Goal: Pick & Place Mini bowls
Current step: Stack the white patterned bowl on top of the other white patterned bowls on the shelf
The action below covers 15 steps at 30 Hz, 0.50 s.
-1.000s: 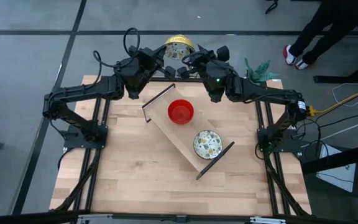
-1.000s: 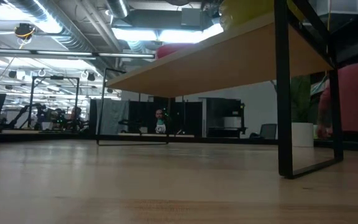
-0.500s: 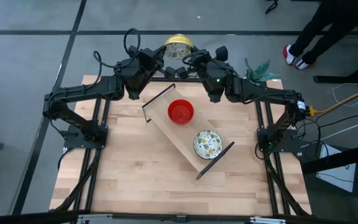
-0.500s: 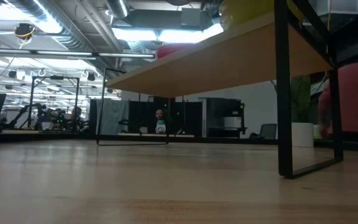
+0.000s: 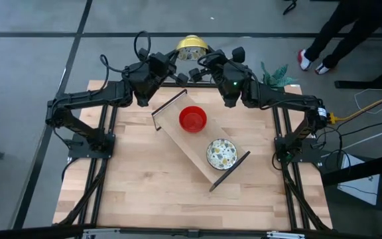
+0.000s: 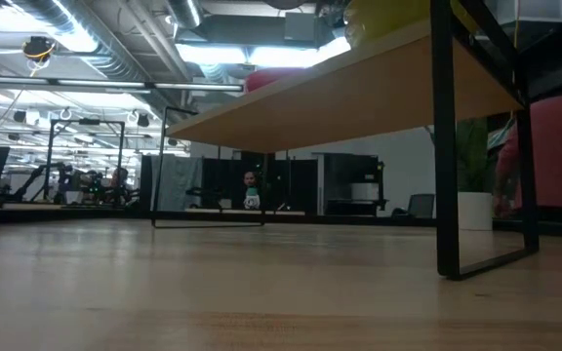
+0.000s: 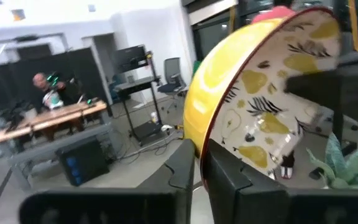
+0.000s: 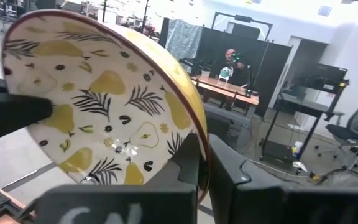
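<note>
Yellow patterned bowl (image 5: 191, 48) is gripped at the frame's top centre by both tools. Left tool (image 7: 197, 163) and right tool (image 8: 204, 163) are each clenched on its rim.

light: bright, even, from ceiling strips (image 6: 232, 51) overhead
shadows: soft and faint on the bench (image 5: 144, 179)
glare: ceiling lights blown white in low view
blur: left wrist view smeared; low foreground soft

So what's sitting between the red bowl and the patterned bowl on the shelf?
Nothing: in the high view, bare shelf wood separates the red bowl from the patterned bowl.
</note>
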Motion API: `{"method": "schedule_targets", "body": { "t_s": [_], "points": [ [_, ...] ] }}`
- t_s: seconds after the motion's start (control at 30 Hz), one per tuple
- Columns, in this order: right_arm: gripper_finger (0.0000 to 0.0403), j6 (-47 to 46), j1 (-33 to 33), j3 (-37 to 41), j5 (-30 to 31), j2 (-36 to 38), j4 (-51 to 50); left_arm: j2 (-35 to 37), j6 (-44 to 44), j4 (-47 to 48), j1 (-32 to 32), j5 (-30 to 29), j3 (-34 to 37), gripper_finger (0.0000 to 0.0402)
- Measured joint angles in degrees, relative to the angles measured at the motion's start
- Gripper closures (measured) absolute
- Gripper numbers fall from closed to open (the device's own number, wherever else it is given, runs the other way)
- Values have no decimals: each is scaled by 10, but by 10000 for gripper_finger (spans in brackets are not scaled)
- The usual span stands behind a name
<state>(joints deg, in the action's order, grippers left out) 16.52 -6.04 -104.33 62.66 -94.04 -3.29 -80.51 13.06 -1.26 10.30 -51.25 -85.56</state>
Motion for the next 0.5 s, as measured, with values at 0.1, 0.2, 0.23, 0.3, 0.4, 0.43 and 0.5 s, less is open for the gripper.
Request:
{"method": "schedule_targets", "body": {
  "t_s": [0.1,0.2,0.23,0.3,0.4,0.43,0.5],
  "points": [
    [390,10,0,0,2,3,-4,1,21,0,1,43,0,352],
    [390,10,0,0,2,3,-3,2,21,-2,0,60,0,315],
    [390,10,0,0,1,3,-3,2,20,-3,-3,58,0,301],
    [390,10,0,0,-5,3,-3,2,20,-6,-9,42,0,272],
    [390,21,0,1,-13,3,-9,2,20,-12,-22,16,0,231],
    [390,27,1,2,-14,3,-11,2,20,-12,-26,4,0,219],
    [390,38,1,2,-6,7,-13,3,25,-15,-36,-10,0,198]
  ]
}}
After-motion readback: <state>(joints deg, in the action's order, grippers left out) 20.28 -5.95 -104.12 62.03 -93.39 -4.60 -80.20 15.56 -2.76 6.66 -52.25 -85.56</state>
